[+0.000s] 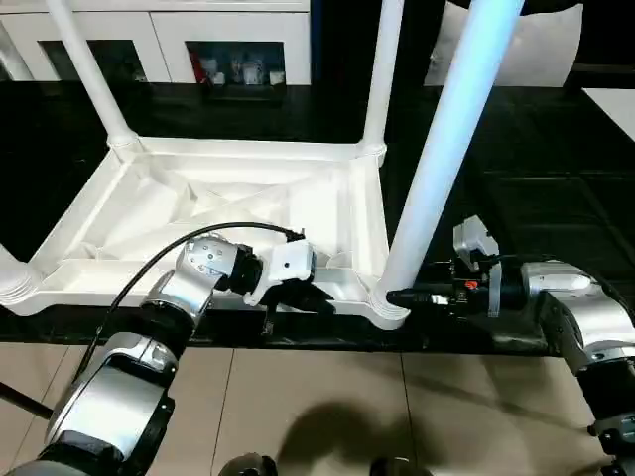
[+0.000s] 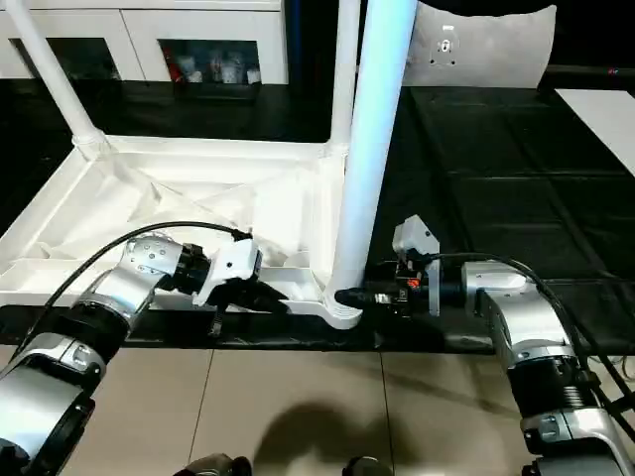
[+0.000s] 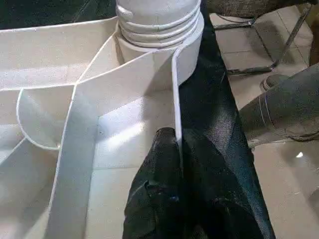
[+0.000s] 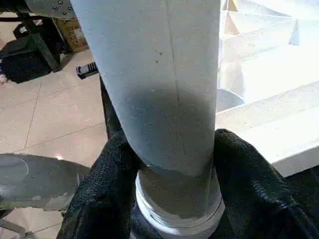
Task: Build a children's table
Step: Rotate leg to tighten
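1. The top (image 1: 228,203) lies upside down on the black work surface (image 1: 526,188), ribbed underside up, its near edge along the surface's near border.
2. Four legs show. The far-left leg (image 1: 91,74) and the far-right leg (image 1: 382,74) stand in the far corner sockets. Of a near-left leg (image 1: 5,263) just the base shows at the picture's left edge.
3. The near-right leg (image 1: 446,149) rises tilted to the right from the near-right socket (image 1: 389,305); its threaded foot sits at that socket.
4. The left gripper (image 1: 303,297) reaches in from the left to the top's near rim, just left of the near-right socket. In the left wrist view its fingers (image 3: 162,169) are together, pinching the thin rim wall between them.
5. The right gripper (image 2: 349,296) comes in level from the right at the base of the near-right leg. In the right wrist view its fingers (image 4: 107,174) sit on either side of the leg's foot, close against it; they look clamped on it.
6. Tiled floor (image 1: 327,387) lies near the robot; white cabinets (image 1: 179,40) stand at the far side.
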Controlling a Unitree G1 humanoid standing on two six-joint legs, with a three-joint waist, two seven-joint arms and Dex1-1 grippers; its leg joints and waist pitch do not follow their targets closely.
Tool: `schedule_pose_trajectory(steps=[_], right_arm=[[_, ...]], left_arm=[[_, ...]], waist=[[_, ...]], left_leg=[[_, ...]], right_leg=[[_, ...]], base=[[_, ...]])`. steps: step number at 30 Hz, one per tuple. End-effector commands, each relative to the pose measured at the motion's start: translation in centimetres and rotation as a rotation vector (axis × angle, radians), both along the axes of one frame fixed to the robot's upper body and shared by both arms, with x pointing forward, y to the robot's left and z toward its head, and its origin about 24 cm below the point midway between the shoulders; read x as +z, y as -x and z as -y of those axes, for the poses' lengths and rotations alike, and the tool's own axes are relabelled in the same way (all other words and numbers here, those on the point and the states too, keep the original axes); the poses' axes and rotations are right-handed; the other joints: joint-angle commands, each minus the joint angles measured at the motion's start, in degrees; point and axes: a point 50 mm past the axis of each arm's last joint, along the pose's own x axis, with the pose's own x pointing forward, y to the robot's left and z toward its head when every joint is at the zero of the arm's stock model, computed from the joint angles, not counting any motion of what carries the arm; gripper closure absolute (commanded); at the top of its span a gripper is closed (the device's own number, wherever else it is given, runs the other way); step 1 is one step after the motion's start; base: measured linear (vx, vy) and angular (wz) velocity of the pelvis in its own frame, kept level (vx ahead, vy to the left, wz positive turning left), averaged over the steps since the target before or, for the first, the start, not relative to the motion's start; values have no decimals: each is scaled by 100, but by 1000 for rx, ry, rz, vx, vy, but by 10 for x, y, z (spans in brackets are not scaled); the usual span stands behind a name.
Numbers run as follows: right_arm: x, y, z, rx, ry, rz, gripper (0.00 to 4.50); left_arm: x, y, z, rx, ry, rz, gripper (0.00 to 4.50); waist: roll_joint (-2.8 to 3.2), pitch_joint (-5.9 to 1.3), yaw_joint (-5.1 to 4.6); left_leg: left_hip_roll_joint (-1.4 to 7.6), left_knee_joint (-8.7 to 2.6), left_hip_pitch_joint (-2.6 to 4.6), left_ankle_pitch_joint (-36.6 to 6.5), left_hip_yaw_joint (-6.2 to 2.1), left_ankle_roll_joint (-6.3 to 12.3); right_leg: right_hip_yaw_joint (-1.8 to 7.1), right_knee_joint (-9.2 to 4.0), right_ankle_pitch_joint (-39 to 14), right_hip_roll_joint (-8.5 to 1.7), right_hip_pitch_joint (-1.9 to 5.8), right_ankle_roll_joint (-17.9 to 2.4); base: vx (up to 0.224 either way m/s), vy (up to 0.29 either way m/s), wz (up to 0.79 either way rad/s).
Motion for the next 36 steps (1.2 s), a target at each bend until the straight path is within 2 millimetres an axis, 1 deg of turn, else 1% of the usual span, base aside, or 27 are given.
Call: schedule_pose_trajectory(steps=[1, 6, 9, 10, 12, 14, 15, 16, 18, 19, 20, 21, 22, 23, 24, 25, 26, 27, 28, 29, 30, 31, 32, 33, 34, 35, 36], right_arm=[[1, 5, -8, 94, -34, -20, 251], [-1, 10, -11, 109, -59, -49, 254], [-2, 14, -14, 115, -89, -65, 254], [-2, 16, -16, 110, -109, -73, 254], [-3, 19, -19, 100, -127, -80, 254], [-6, 22, -23, 69, -154, -96, 254], [-9, 24, -27, 41, -145, -103, 254], [-12, 25, -30, 15, -133, -106, 254], [-16, 24, -35, -41, -113, -103, 254], [-22, 16, -45, -192, -89, -80, 254], [-24, 12, -51, -268, -78, -67, 255], [-24, 12, -51, -268, -78, -67, 255], [-26, 3, -64, -409, -73, -57, 255], [-26, 3, -64, -409, -73, -57, 255], [-25, -2, -69, -467, -76, -57, 255], [-25, -2, -69, -467, -76, -57, 256], [-25, -3, -71, -487, -79, -57, 256], [-20, -18, -88, -637, -113, -62, 256], [-18, -21, -93, -670, -122, -65, 256], [-13, -27, -105, -722, -165, -77, 256], [-13, -27, -105, -722, -165, -77, 256], [-9, -29, -113, -724, -218, -96, 221], [-9, -29, -114, -718, -210, -80, 221], [-9, -29, -114, -718, -210, -80, 184], [-10, -28, -113, -719, -201, -74, 180], [-11, -27, -110, -727, -197, -69, 180], [-13, -25, -101, -734, -178, -48, 175]], left_arm=[[-7, 2, -1, 63, 95, -33, 450], [-5, 0, 0, 70, 91, -23, 450], [-2, -2, 2, 83, 95, -22, 450], [-1, -3, 4, 88, 101, -22, 450], [1, -4, 6, 95, 109, -25, 450], [3, -6, 10, 109, 118, -22, 450], [4, -9, 13, 134, 112, -16, 450], [5, -11, 15, 153, 105, -9, 450], [6, -14, 18, 185, 104, -2, 450], [11, -18, 27, 235, 132, -6, 450], [13, -20, 32, 257, 142, -9, 450], [13, -20, 32, 257, 142, -9, 450], [17, -24, 43, 300, 148, -3, 450], [17, -24, 43, 300, 148, -3, 450], [18, -27, 47, 329, 149, -2, 450], [18, -27, 47, 329, 149, -2, 450], [19, -27, 48, 338, 151, -1, 450], [23, -33, 60, 413, 170, 8, 450], [24, -34, 63, 431, 175, 11, 450], [26, -36, 69, 460, 180, 29, 450], [26, -36, 69, 460, 180, 29, 450], [27, -37, 73, 468, 174, 54, 450], [27, -38, 73, 466, 163, 68, 450], [27, -38, 73, 466, 163, 68, 450], [27, -38, 72, 469, 151, 81, 450], [27, -39, 70, 469, 141, 89, 450], [26, -39, 67, 464, 131, 94, 450]], waist=[[-174, -352, -35], [-180, -343, -36], [-176, -343, -20], [-164, -341, -8], [-165, -338, 4], [-166, -331, 26], [-154, -323, 28], [-158, -327, 30], [-161, -302, 9], [-152, -273, -28], [-141, -259, -96], [-141, -249, -143], [-160, -246, -203], [-153, -239, -264], [-132, -232, -313], [-132, -217, -351], [-114, -229, -386], [-108, -237, -400], [-79, -251, -475], [-105, -262, -522], [-88, -279, -548], [-79, -290, -551], [-96, -307, -573], [-100, -314, -568], [-100, -314, -545], [-100, -324, -528], [-106, -327, -507]], left_leg=[[316, -429, 156, -1456, -114, 502], [317, -436, 161, -1511, -111, 490], [326, -441, 169, -1475, -106, 504], [327, -444, 169, -1454, -107, 511], [328, -446, 172, -1497, -106, 501], [335, -463, 182, -1514, -109, 476], [329, -471, 178, -1546, -112, 443], [329, -473, 180, -1551, -112, 423], [324, -495, 181, -1681, -124, 353], [312, -509, 186, -1867, -135, 258], [283, -525, 192, -2083, -174, 106], [270, -520, 204, -2203, -183, 12], [247, -510, 222, -2368, -216, -66], [227, -507, 241, -2534, -246, -108], [237, -516, 254, -2663, -273, -94], [251, -539, 228, -2721, -276, -97], [253, -560, 251, -2875, -284, -113], [260, -568, 263, -2905, -289, -116], [242, -566, 255, -2967, -281, -182], [238, -587, 194, -2954, -313, -218], [242, -595, 190, -2931, -317, -230], [259, -597, 228, -2844, -293, -180], [254, -590, 201, -2681, -257, -77], [251, -593, 170, -2540, -248, -21], [250, -586, 155, -2309, -215, 99], [252, -565, 164, -2124, -188, 198], [247, -556, 139, -1941, -174, 290]], right_leg=[[161, -419, -2240, -286, 227, -1191], [168, -434, -2333, -291, 216, -1165], [178, -430, -2247, -286, 215, -1192], [179, -425, -2212, -289, 213, -1214], [181, -436, -2281, -298, 209, -1198], [185, -447, -2357, -293, 198, -1144], [189, -451, -2429, -294, 196, -1115], [190, -458, -2450, -298, 194, -1097], [189, -482, -2665, -298, 181, -1022], [187, -514, -2979, -302, 155, -931], [168, -543, -3369, -312, 136, -812], [154, -558, -3567, -303, 111, -739], [131, -611, -3933, -314, 102, -572], [102, -662, -4200, -309, 67, -446], [91, -686, -4219, -309, 78, -386], [95, -681, -4128, -296, 81, -397], [79, -690, -3992, -280, 73, -423], [83, -690, -3873, -284, 77, -457], [95, -664, -3692, -279, 32, -577], [70, -641, -3552, -281, 106, -586], [77, -625, -3428, -289, 109, -622], [105, -642, -3054, -279, 92, -709], [132, -620, -2614, -283, 116, -879], [136, -603, -2436, -290, 149, -930], [156, -589, -2190, -290, 160, -1002], [172, -573, -1979, -293, 164, -1095], [169, -565, -1891, -304, 197, -1129]], base=[[0, 0, 0], [0, 0, 0], [0, 0, 0], [0, 0, 0], [0, 0, 0], [0, 0, 0], [0, 0, 0], [0, 0, 0], [0, 0, 0], [0, 0, 0], [0, 0, 0], [0, 0, 0], [0, 0, 0], [0, 0, 0], [0, 0, 0], [0, 0, 0], [0, 0, 0], [0, 0, 0], [0, 0, 0], [0, 0, 0], [0, 0, 0], [0, 0, 0], [0, 0, 0], [0, 0, 0], [0, 0, 0], [0, 0, 0], [0, 0, 0]])
